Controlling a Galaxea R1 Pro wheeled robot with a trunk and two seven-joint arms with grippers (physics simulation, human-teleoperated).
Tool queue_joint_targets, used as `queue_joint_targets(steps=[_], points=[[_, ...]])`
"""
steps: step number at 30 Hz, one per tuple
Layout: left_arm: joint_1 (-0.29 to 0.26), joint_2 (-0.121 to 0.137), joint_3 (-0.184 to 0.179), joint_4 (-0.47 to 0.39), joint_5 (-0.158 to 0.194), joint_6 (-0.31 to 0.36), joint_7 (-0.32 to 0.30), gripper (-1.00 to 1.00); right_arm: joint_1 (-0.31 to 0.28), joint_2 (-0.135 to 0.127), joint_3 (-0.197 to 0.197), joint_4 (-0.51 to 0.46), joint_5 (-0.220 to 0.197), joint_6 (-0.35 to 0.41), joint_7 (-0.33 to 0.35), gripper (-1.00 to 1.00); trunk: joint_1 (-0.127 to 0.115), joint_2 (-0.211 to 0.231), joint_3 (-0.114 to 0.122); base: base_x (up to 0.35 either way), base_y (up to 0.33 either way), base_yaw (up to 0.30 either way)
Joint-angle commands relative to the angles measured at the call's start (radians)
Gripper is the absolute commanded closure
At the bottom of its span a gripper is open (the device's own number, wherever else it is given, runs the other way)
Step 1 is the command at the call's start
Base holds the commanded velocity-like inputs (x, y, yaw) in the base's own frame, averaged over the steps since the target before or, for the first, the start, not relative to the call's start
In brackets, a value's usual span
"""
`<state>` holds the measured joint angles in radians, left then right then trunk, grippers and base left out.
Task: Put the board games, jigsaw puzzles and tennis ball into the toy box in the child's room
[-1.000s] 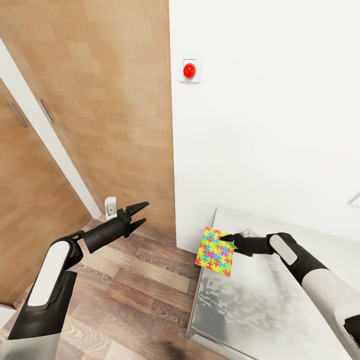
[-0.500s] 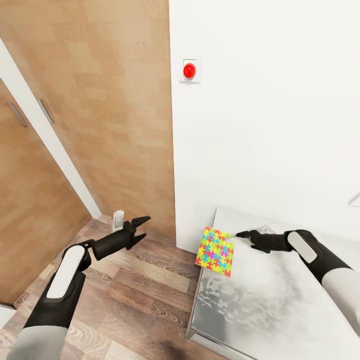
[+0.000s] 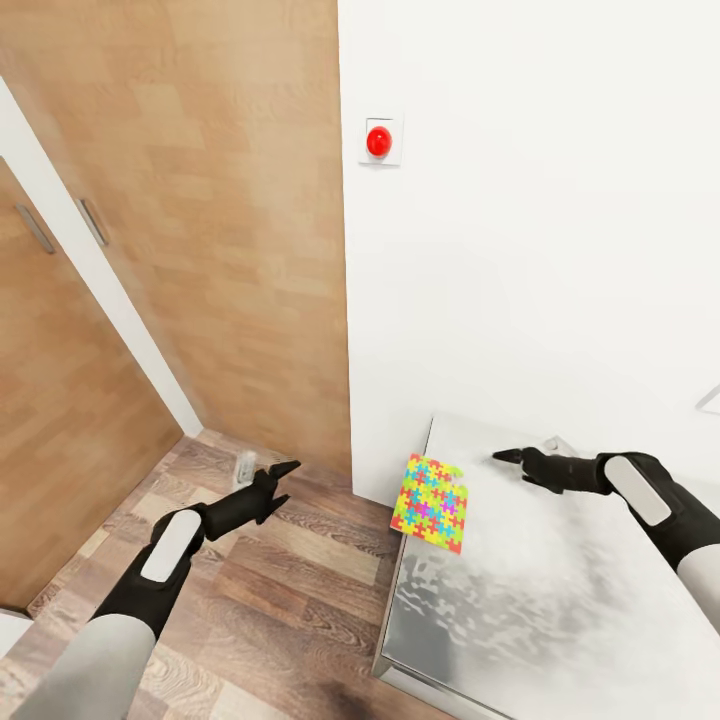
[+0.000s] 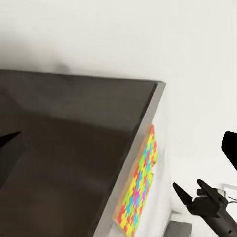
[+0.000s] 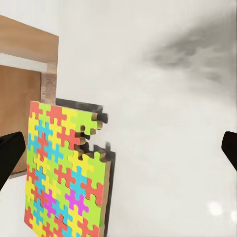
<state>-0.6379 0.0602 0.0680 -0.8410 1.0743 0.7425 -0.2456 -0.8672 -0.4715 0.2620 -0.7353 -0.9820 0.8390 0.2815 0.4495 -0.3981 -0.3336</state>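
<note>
One jigsaw puzzle (image 3: 430, 503), a thin square of pink, yellow, green, blue and orange pieces, lies at the left edge of the light-grey table (image 3: 560, 600) and hangs partly over it. One corner has a notch, as the right wrist view shows (image 5: 64, 173). My right gripper (image 3: 508, 457) hovers over the table to the right of the puzzle, open and holding nothing, a short gap away. My left gripper (image 3: 280, 480) is open and empty, low over the wood floor to the left of the table. The left wrist view catches the puzzle (image 4: 138, 190) and the right gripper (image 4: 192, 190).
A white wall with a red button plate (image 3: 378, 141) rises behind the table. Wooden doors (image 3: 200, 250) stand to the left. A small white fitting (image 3: 243, 465) sits on my left gripper, over the wood-plank floor (image 3: 280, 580).
My right gripper has come off the puzzle's edge and drawn back to the right. The left arm has dropped lower and pulled back. The puzzle has stayed in place.
</note>
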Motion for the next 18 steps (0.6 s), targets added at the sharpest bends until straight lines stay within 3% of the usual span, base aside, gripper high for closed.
queue_joint_targets(steps=[1,2,5,6,12,18], points=[[-0.01,0.0,0.002,0.041,-0.022,-0.015,-0.036,-1.0,0.004,-0.006,-0.007,-0.011,0.005,0.0,0.006,-1.0,0.001,-0.002,-0.002,0.0,0.0,0.0],[-0.01,0.0,0.002,0.041,-0.022,-0.015,-0.036,-1.0,0.004,-0.006,-0.007,-0.011,0.005,0.0,0.006,-1.0,0.001,-0.002,-0.002,0.0,0.0,0.0],[-0.028,-0.001,-0.001,0.142,-0.088,-0.075,-0.138,-1.0,0.025,-0.017,-0.041,-0.052,0.005,0.0,0.003,-1.0,0.001,-0.002,-0.002,0.0,0.0,0.0],[-0.028,-0.001,-0.001,0.142,-0.088,-0.075,-0.138,-1.0,0.025,-0.017,-0.041,-0.052,0.005,0.0,0.003,-1.0,0.001,-0.002,-0.002,0.0,0.0,0.0],[-0.043,-0.002,-0.004,0.282,-0.2,-0.197,-0.295,-1.0,0.1,-0.032,-0.116,-0.193,0.006,-0.001,0.001,-1.0,0.001,-0.002,-0.002,0.0,0.0,0.0],[-0.046,-0.006,-0.004,0.373,-0.249,-0.305,-0.36,-1.0,0.174,-0.036,-0.169,-0.352,0.011,0.004,-0.001,-1.0,0.001,-0.002,-0.002,0.0,0.0,0.0]])
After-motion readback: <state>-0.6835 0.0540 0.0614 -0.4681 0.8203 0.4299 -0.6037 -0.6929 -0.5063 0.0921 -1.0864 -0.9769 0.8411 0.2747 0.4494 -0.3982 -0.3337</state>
